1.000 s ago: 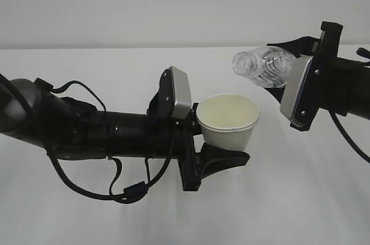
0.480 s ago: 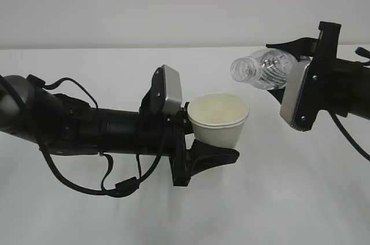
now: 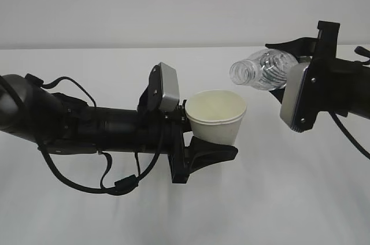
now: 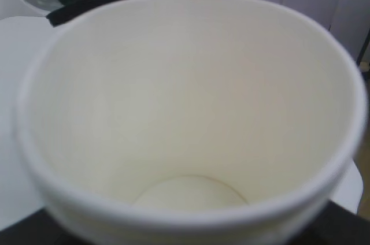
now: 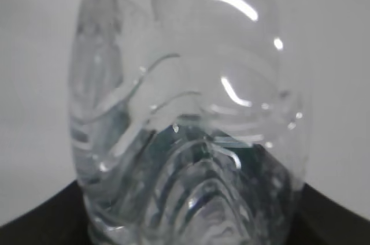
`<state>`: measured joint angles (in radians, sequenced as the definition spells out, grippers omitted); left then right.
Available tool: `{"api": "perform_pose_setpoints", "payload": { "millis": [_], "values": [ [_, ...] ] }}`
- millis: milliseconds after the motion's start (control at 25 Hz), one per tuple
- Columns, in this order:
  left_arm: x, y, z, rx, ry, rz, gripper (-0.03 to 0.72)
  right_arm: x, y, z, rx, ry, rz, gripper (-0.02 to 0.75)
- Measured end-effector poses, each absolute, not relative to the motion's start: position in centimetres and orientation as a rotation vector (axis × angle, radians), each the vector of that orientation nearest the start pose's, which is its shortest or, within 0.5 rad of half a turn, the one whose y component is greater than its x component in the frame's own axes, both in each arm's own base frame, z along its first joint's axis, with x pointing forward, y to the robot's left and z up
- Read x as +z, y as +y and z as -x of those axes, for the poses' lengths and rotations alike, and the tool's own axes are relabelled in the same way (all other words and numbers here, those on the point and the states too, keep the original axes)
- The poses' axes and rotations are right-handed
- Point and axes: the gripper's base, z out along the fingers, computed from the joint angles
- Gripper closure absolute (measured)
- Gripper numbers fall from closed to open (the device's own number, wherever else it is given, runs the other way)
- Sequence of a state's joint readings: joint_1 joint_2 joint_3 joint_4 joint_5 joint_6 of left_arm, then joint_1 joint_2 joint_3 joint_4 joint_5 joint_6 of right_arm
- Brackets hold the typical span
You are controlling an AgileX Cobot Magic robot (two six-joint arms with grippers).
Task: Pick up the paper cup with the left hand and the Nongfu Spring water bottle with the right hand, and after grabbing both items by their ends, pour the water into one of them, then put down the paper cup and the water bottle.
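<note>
The paper cup (image 3: 217, 117) is seen as a small white tapered cup with a rolled rim and a pale cream inside. It is held upright above the white worktop (image 3: 277, 199), near the middle of the exterior view, by the left hand (image 3: 203, 141), whose black fingers are closed on the cup's lower part from both sides. In the left wrist view the cup (image 4: 185, 123) fills the frame; its round base is visible, and no liquid can be made out in it, though the picture is too soft for that to be settled.

The Nongfu Spring water bottle (image 3: 263, 69) is shown as a small clear ribbed plastic bottle with a capless threaded neck. It is held raised to the right of the cup and higher than it, lying almost on its side, with the open mouth turned toward the left and slightly downward. The mouth is placed just above and to the right of the cup's rim, apart from it. The bottle's rear end is gripped by the right hand (image 3: 300, 66), the fingers being closed on it at about the bottle's width. In the right wrist view the ribbed clear wall of the bottle (image 5: 185, 129) is seen close up, with bright highlights; whether water is left inside cannot be told
</note>
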<state>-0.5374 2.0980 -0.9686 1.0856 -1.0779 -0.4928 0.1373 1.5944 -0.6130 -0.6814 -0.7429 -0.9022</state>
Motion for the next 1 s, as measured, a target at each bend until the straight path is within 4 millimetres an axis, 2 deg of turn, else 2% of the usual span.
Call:
{"api": "perform_pose_setpoints", "payload": {
  "millis": [1000],
  "values": [
    [12.36,-25.60,-28.14,-1.059,1.414,-1.281,0.220,20.37,7.95,-29.33,-0.588,0.988,1.561,0.265]
  ]
}}
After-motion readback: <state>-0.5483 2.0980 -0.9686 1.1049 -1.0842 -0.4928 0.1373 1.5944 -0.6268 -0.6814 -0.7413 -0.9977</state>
